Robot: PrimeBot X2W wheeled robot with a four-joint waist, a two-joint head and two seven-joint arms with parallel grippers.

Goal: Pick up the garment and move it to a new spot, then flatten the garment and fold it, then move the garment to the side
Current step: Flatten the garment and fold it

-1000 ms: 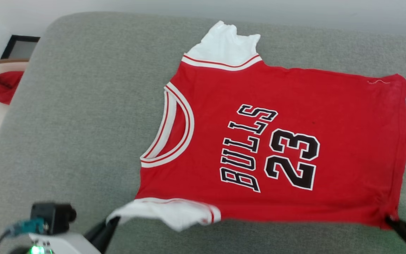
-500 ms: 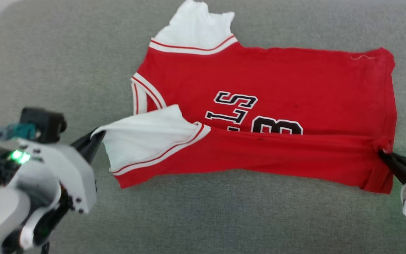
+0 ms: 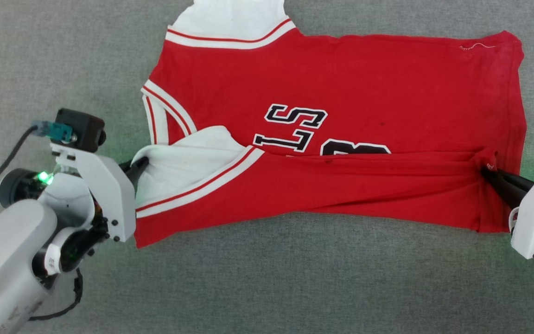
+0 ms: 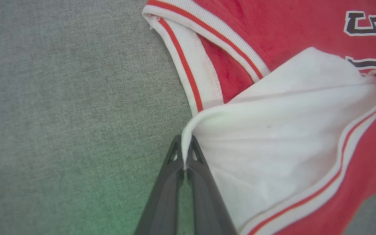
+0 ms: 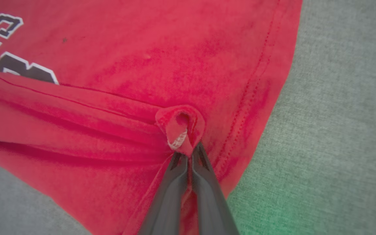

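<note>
The garment (image 3: 364, 83), a red shirt with white sleeves and black lettering, lies on a grey cushion. Its near edge is folded up over the lower half of the print. My left gripper (image 3: 141, 163) is shut on the white sleeve's edge (image 4: 207, 120) at the shirt's left end. My right gripper (image 3: 486, 170) is shut on a bunched red hem corner (image 5: 180, 129) at the shirt's right end. The fold (image 3: 341, 185) runs between the two grippers. The far sleeve (image 3: 230, 18) lies flat at the top.
The grey fabric surface (image 3: 271, 278) spreads on all sides of the shirt, with bare room in front and to the left (image 3: 40, 55). My pale left forearm (image 3: 7, 260) fills the lower left corner and the right wrist housing (image 3: 533, 218) sits at the right edge.
Both grippers have carried the shirt's near edge away from me, over the print, so the fold now covers more of the lettering. The head camera has tilted down meanwhile.
</note>
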